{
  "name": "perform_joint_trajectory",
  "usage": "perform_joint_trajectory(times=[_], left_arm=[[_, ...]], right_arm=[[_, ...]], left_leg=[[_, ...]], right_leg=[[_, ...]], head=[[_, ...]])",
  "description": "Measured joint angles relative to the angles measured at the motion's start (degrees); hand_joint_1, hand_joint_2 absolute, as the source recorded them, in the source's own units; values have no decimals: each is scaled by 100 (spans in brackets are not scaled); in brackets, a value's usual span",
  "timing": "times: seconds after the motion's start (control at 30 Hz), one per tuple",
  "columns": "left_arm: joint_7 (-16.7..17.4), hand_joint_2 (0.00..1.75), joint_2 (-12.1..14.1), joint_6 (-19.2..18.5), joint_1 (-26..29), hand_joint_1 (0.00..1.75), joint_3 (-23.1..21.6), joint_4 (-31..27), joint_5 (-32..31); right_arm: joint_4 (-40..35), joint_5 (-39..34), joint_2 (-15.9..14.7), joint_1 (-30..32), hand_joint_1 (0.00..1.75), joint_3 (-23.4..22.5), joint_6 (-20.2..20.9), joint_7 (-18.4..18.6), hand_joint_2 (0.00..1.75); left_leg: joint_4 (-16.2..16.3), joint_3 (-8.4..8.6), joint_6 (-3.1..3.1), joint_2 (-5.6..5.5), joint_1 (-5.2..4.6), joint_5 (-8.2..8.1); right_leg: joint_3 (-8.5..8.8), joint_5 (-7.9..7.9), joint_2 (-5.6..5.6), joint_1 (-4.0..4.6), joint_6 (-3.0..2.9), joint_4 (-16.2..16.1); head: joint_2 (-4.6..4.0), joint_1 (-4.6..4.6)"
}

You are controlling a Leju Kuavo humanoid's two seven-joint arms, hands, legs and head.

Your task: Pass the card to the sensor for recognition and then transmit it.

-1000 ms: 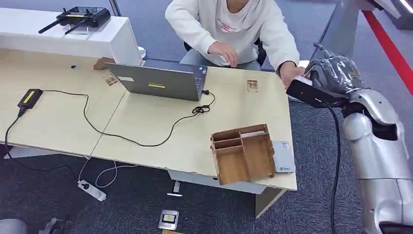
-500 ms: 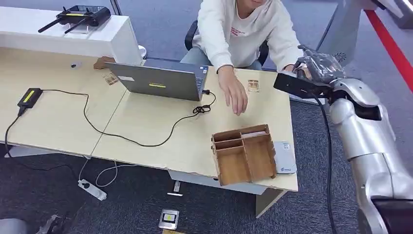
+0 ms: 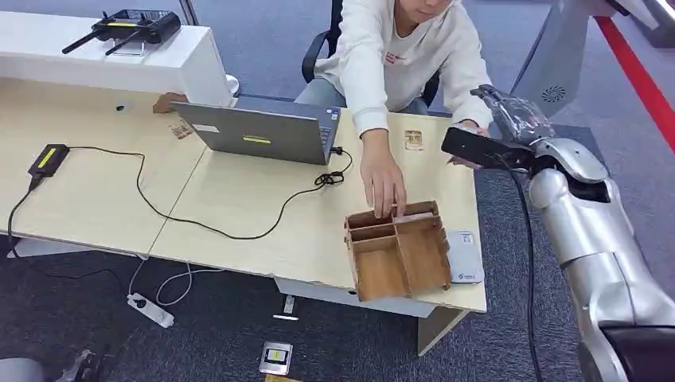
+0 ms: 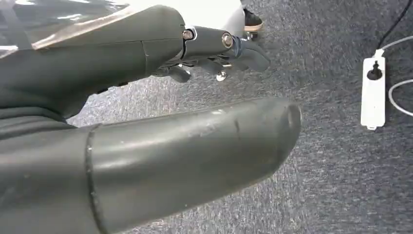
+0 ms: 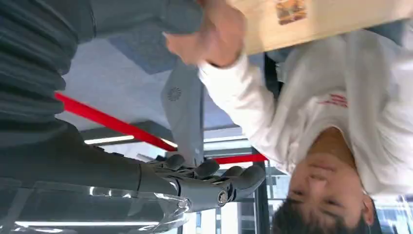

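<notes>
My right hand is raised at the table's far right corner. Its fingers are spread with nothing between them. One of the person's hands is close under it, by my thumb; I cannot tell whether it holds a card. Their other hand reaches into the back slot of a wooden organizer, where a pale flat piece lies. A grey flat reader lies beside the organizer. My left hand hangs over the carpet, holding nothing.
An open laptop with a black cable stands mid-table. A small printed tag lies behind the organizer. A black adapter sits at the left and a router on the white counter. A power strip lies on the floor.
The person leaned forward and moved one hand from the laptop to the organizer's back slot. My right arm swung left and lower, toward the table's corner.
</notes>
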Motion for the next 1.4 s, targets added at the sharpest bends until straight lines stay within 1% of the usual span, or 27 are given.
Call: perform_joint_trajectory(times=[0.1, 0.3, 0.43, 0.57, 0.67, 0.77, 0.83, 0.93, 1.07, 1.1, 1.17, 1.2, 1.23, 1.3, 1.33, 1.4], left_arm=[[109, 0, -35, 68, 62, 0, -7, 4, 26], [172, 0, -83, 124, 84, 0, -7, 9, 48], [233, 0, -136, 179, 89, 0, -7, 9, 172], [413, 0, -293, 251, 95, 0, 9, 2, 378], [629, 0, -494, 369, 94, 0, 54, -11, 555], [872, 0, -690, 439, 103, 0, 94, -44, 721], [964, 0, -783, 468, 119, 0, 109, -85, 787], [1091, 0, -914, 474, 139, 0, 131, -184, 890], [1331, 0, -1030, 557, 165, 0, 146, -230, 1113], [1396, 0, -1049, 601, 160, 0, 155, -230, 1182], [1541, 0, -1071, 671, 151, 0, 168, -227, 1298], [1576, 0, -1075, 700, 147, 0, 175, -221, 1333], [1593, 0, -1075, 721, 141, 0, 181, -210, 1359], [1604, 0, -1075, 734, 117, 0, 208, -195, 1379], [1545, 0, -1075, 770, 107, 0, 216, -188, 1410], [1307, 0, -1075, 876, 98, 0, 238, -144, 1504]], right_arm=[[-485, -513, -57, 205, 0, -59, 11, 0, 175], [-1242, -716, -162, 474, 0, -168, 0, 46, 175], [-1715, -1045, -201, 567, 0, -245, -162, 42, 175], [-2343, -1608, -199, 625, 0, -411, -650, -33, 175], [-2717, -2004, -170, 629, 0, -612, -1092, -98, 175], [-2911, -2503, -157, 629, 0, -839, -1572, -120, 175], [-2957, -2747, -162, 642, 0, -940, -1767, -146, 175], [-3029, -3106, -164, 720, 0, -1100, -1876, -116, 175], [-3114, -4028, -149, 1004, 0, -1281, -1943, 129, 175], [-3151, -4317, -127, 1116, 0, -1318, -1909, 260, 175], [-3228, -5186, -24, 1379, 0, -1397, -1606, 580, 175], [-3265, -5579, 40, 1534, 0, -1427, -1480, 663, 175], [-3306, -5811, 92, 1692, 0, -1445, -1401, 673, 175], [-3348, -5914, 177, 1894, 0, -1449, -1369, 673, 175], [-3379, -6015, 206, 1944, 0, -1453, -1336, 724, 175], [-3514, -6442, 254, 1993, 0, -1456, -1239, 968, 175]], left_leg=[[0, 0, 0, -2, 0, 0], [0, 0, 1, 0, 0, 0], [0, 2, 0, 0, 0, 1], [0, 2, 0, -1, 0, 0], [0, 0, 1, -1, -3, 0], [0, 0, 1, 0, -3, -1], [0, 1, 1, 1, -6, 0], [0, 4, 2, 1, -6, 0], [-1, 5, 1, 1, -4, 0], [-1, 5, 1, 1, -3, 0], [-2, 5, 1, 0, 0, -1], [-2, 5, 1, 0, 2, -1], [-2, 4, 1, 0, 1, -1], [-2, 1, 1, -2, 1, 0], [-2, -1, 1, -4, 1, 0], [-3, -1, 1, -3, 1, 0]], right_leg=[[0, -1, 0, 0, 0, -2], [1, 0, 0, 0, 0, -2], [1, 1, 0, -1, 0, -2], [2, 1, 0, -1, 0, -2], [2, 0, 0, -4, 0, -2], [3, 0, 0, -4, 1, -4], [3, 0, 0, -6, 1, -5], [4, 1, 0, -7, 1, -5], [6, 1, 0, -5, 1, -4], [7, 1, 0, -4, 1, -5], [7, 0, 0, 0, 0, -4], [7, 0, 0, 1, 0, -4], [6, -1, 0, 1, -1, -4], [2, -1, 0, 0, -1, -4], [2, -1, -1, 1, -1, -4], [2, -1, -1, 1, -1, -4]], head=[[0, 0], [0, 2], [0, 0], [0, -2], [0, -2], [0, 2], [0, 2], [0, 0], [0, 0], [0, -2], [0, 0], [0, 0], [0, 2], [0, -2], [0, -2], [0, -2]])
